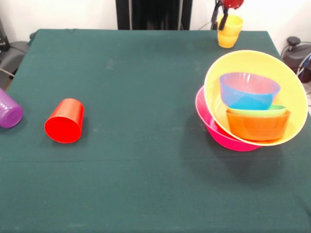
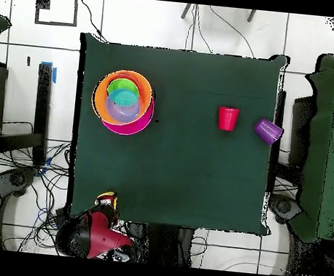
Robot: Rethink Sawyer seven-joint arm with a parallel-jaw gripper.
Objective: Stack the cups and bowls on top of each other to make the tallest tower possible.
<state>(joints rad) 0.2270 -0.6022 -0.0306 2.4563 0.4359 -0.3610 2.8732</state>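
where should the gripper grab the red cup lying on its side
The red cup lies on its side, open mouth toward the front camera, apart from the purple cup. Probably best to come straight down and pinch across the tapered wall near the middle, fingers on either side of its length, since the rim is not facing up.

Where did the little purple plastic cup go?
The small purple plastic cup lies on its side at the green table's left edge in the front view, beside the tipped red plastic cup.
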